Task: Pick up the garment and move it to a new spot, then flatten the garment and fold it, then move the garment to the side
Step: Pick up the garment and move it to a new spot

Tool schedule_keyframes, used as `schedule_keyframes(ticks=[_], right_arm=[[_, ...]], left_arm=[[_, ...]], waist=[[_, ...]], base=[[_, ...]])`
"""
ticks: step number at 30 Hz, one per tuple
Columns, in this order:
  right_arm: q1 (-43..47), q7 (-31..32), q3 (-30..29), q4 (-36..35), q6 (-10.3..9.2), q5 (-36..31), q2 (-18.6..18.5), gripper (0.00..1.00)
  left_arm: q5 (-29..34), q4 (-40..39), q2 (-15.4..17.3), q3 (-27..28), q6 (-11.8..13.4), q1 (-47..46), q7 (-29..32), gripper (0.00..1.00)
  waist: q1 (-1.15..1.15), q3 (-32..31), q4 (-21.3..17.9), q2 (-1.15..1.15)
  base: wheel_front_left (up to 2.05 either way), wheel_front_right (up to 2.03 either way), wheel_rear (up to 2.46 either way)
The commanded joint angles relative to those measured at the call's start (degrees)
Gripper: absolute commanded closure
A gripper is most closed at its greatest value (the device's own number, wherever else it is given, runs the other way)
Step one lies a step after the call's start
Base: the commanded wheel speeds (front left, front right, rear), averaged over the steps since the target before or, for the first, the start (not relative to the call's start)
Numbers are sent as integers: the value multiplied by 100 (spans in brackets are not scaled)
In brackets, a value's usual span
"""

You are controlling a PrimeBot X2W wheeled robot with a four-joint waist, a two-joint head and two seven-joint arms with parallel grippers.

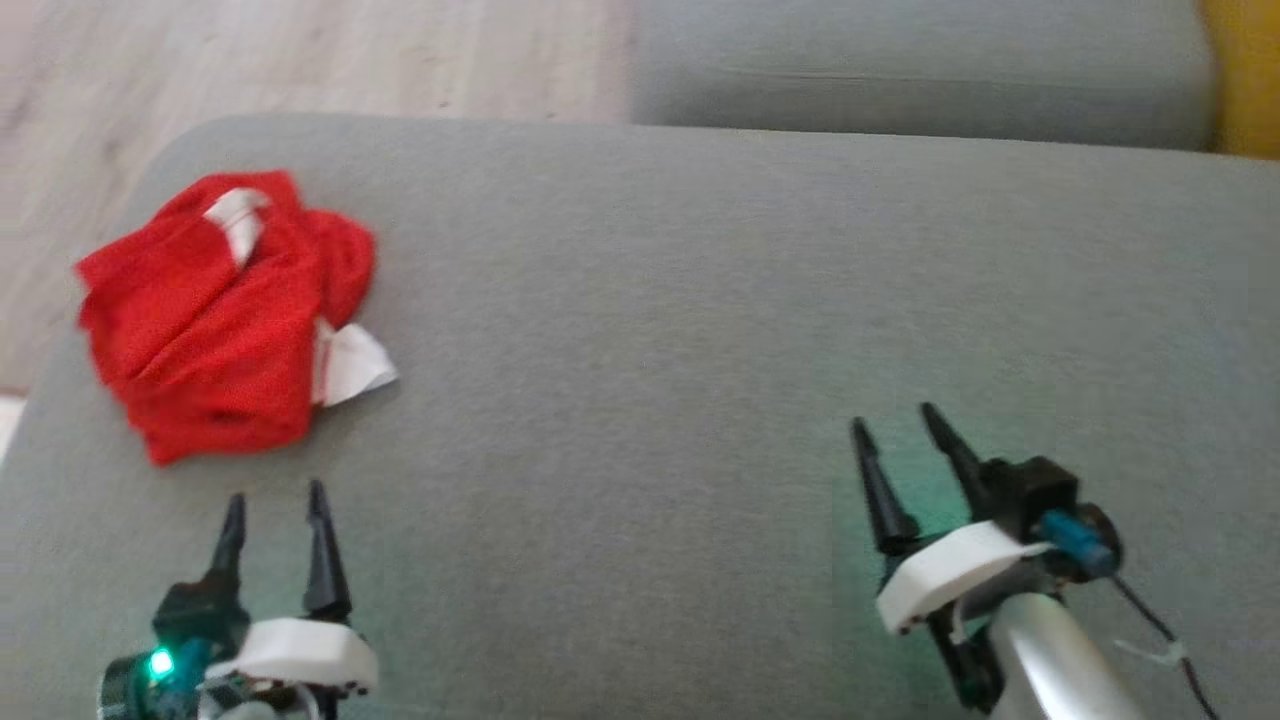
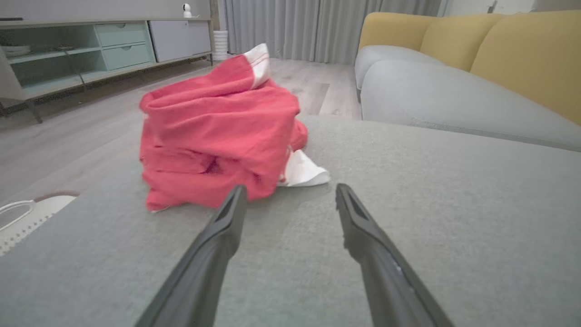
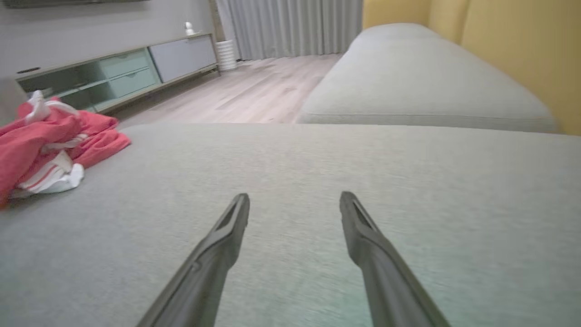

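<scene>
The biggest thing is a big grey cushion, flat and wide. Its far edge runs across the top of the head view, and its far left corner is round. Past that corner is the pale wood floor. Past the far edge on the right is another grey seat with a yellow back beside it. Most of the big cushion is bare, so there is lots of open room in the middle and on the right. The garment lies in a bumpy red heap near the far left corner, close to the left edge. One white sleeve end pokes out on its right side and lies flat on the cushion, and another white bit shows on top. The left gripper is just in front of the heap, with its two dark fingers pointing at it. The fingers are spread wide apart. They hold nothing and do not touch the red cloth. The right gripper is far from the heap, over the bare grey part on the right. Its fingers are spread wide too, with nothing between them.
</scene>
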Motion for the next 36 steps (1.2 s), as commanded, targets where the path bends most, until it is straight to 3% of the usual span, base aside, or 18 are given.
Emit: schedule_keyframes(ticks=[1,10,17,20,23,29,36], right_arm=[[-285,-70,229,-177,-4,17,-1,0],[-536,-70,1013,-41,-4,82,-1,0],[-626,-70,1114,44,-4,81,-10,0],[-718,-70,1102,6,-4,81,-68,0],[-784,-70,1107,-61,-4,75,-119,0],[-930,-70,1122,-223,-4,93,-243,0],[-1081,-70,1169,-335,-4,123,-333,0]], left_arm=[[-60,-183,48,244,30,-79,-70,0],[-312,-126,48,720,121,185,-70,0],[-285,-215,48,908,74,126,-70,0],[-299,-225,81,1048,-108,-200,-70,0],[-213,-289,206,1081,-233,-511,-70,0],[-68,-33,832,895,-463,-1654,-70,0],[-316,843,1458,-146,-520,-2949,24,0]], waist=[[0,151,388,0],[0,310,1039,0],[0,452,984,0],[0,623,872,0],[0,768,785,0],[0,1190,560,0],[0,1633,268,0]], base=[[0,0,0],[0,0,0],[0,0,0],[0,0,0],[0,0,0],[0,0,0],[0,0,0]])
